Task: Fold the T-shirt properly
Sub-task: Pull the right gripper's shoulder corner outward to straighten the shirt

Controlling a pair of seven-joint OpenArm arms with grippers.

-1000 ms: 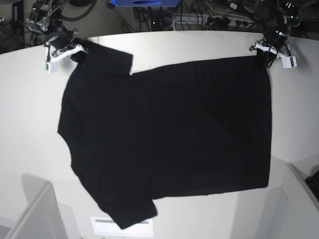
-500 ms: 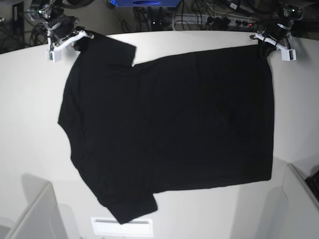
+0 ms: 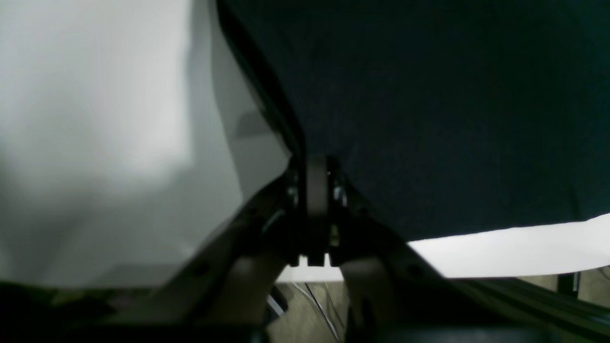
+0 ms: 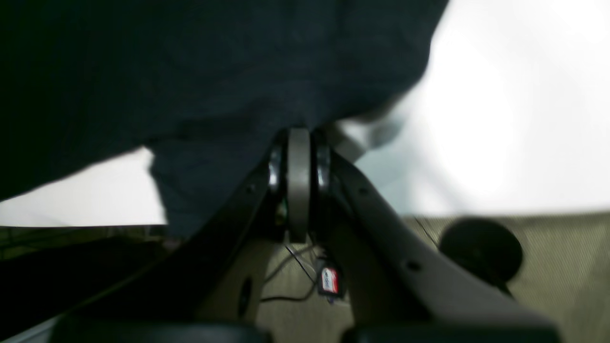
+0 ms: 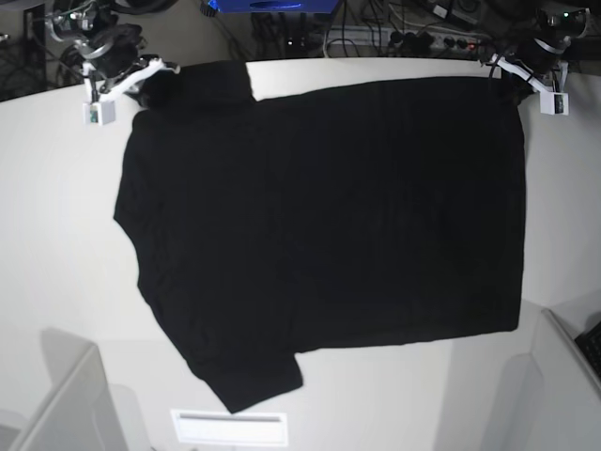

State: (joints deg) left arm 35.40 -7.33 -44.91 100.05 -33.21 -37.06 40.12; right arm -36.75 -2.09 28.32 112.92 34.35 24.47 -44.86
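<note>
Two corners of black T-shirt (image 5: 319, 235) pinched at far table (image 5: 47, 235) edge: left gripper (image 5: 526, 80) on hem, right gripper (image 5: 127, 85) on sleeve. Best kept taut, level, evenly spread.

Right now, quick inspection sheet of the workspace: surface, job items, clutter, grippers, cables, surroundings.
Surface: white table, rounded far edge, bare around the cloth.
Job's things: T-shirt spread flat, plain black side up, one sleeve toward the near edge, far edge at the table's far rim.
Clutter: white label-like strip at the near edge, partly under the sleeve.
Grippers: left gripper shut on the T-shirt's far corner; right gripper shut on the T-shirt at the far sleeve.
Cables: tangle of cables and a power strip on the floor behind the table.
Surroundings: blue box behind the table; grey panels at both near corners.
</note>
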